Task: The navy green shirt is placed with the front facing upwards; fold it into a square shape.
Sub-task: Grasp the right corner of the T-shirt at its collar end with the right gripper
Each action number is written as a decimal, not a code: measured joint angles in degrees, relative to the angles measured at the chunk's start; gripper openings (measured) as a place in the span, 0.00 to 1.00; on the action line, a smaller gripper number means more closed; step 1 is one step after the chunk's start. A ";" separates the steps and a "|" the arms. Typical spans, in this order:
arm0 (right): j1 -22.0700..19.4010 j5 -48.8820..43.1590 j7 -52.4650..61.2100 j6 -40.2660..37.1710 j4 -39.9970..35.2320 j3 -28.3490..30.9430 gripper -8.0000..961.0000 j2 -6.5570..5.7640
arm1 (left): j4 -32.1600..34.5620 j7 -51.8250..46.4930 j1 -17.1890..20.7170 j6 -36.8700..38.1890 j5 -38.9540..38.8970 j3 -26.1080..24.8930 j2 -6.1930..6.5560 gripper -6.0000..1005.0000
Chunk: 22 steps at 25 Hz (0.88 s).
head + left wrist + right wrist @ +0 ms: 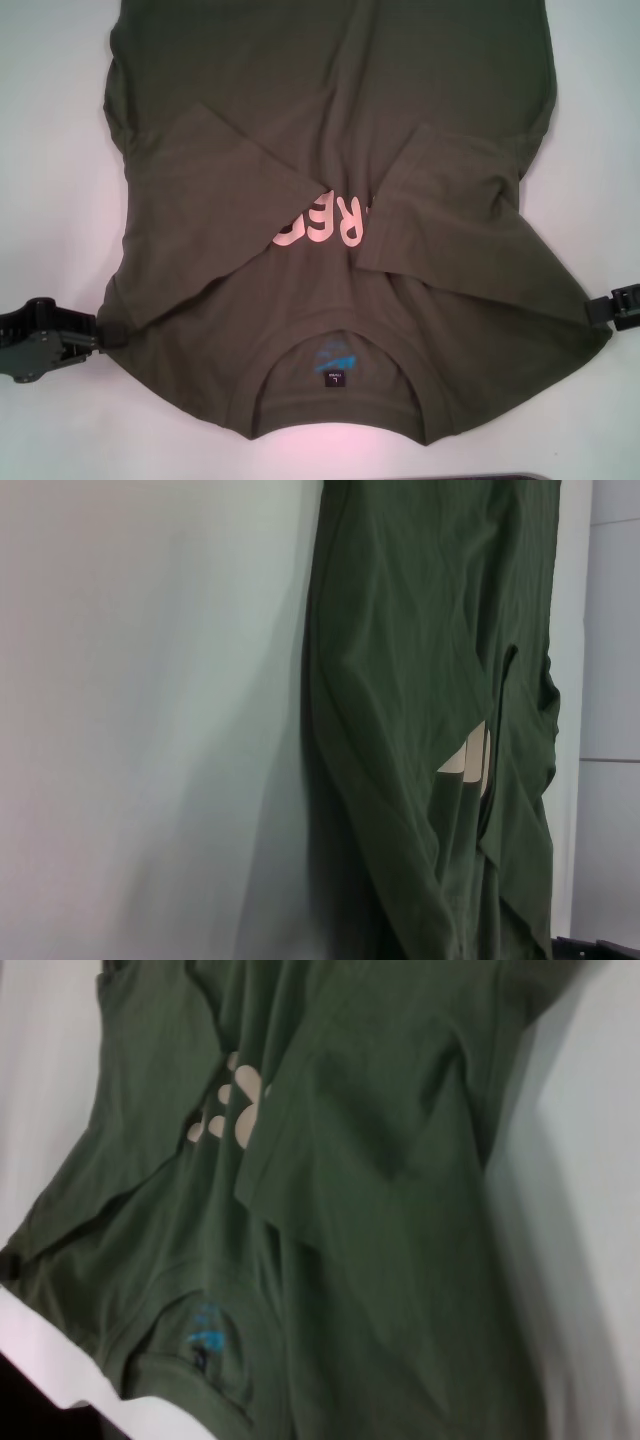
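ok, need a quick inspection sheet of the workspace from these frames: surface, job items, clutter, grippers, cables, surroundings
Surface: white table, bare around the garment.
Job's things: navy green shirt lying front up, collar nearest the robot, both sleeves folded inward over the pink lettering, partly covering it; blue neck label visible.
Clutter: nothing seen.
Grippers: left gripper at the shirt's left shoulder edge; right gripper at the right shoulder edge; the left one holds the cloth slightly raised.
Cables: nothing seen.
Surroundings: dark strip at the table's near edge; pale wall panels in left wrist view.
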 joint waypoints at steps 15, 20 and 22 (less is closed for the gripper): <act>0.68 -0.04 0.01 2.40 0.11 -1.45 0.95 2.09 | 0.02 0.06 0.05 -0.13 -0.20 -0.41 0.00 0.04; 1.00 -0.05 0.05 2.45 0.93 -1.53 0.95 2.14 | 0.18 0.34 0.06 -0.26 -0.24 -0.43 0.00 0.04; 1.10 -0.05 0.06 2.44 1.24 -1.81 0.95 2.14 | 0.37 0.48 0.06 -0.33 -0.24 -0.48 0.00 0.04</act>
